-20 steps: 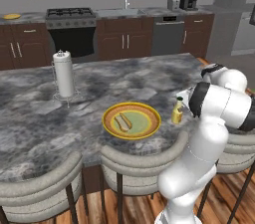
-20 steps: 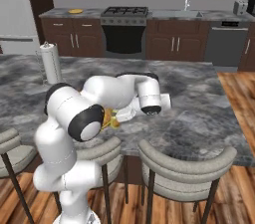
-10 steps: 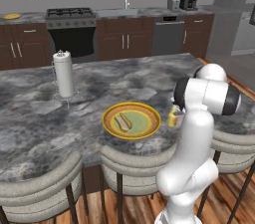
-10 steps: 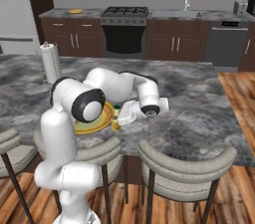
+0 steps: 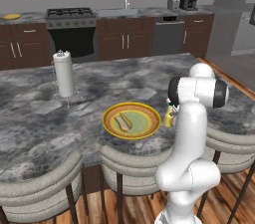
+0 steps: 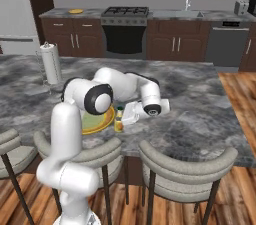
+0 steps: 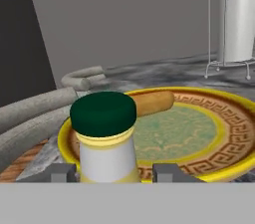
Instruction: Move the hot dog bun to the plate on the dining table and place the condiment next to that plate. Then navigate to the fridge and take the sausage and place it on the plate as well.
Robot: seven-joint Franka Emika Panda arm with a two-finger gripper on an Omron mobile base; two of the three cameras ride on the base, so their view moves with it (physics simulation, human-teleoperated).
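Looking left to right, hidden bits first:
Paper towel roll: the holder [image 5: 63,74] stands upright on the grey marble counter [image 5: 30,118], well left of the plate; its top is cut off at the edge of the hand view [image 7: 238,19].
Stools: the padded backs [image 5: 40,188] line the near edge of the counter, legs partly cut off.
Plate: the yellow plate [image 5: 152,128] with a patterned rim and green centre sits near the counter's front edge; in the right base view [image 6: 100,121] the arm covers much of it.
Bun: the bun [image 5: 122,122] lies on the plate, tan and long; in the hand view [image 7: 154,102] the bottle cap hides one end.
Bottle: the condiment bottle [image 5: 169,117] stands upright on the counter just beside the plate's right rim. Yellow body, dark green cap, seen close up in the hand view [image 7: 104,138]. No label or writing can be read.
Gripper: the gripper [image 7: 108,172] has a finger on each side of the bottle's body, jaws narrow; from the right base view [image 6: 124,115] it reaches in level. Whether the pads actually press the bottle, I cannot tell.
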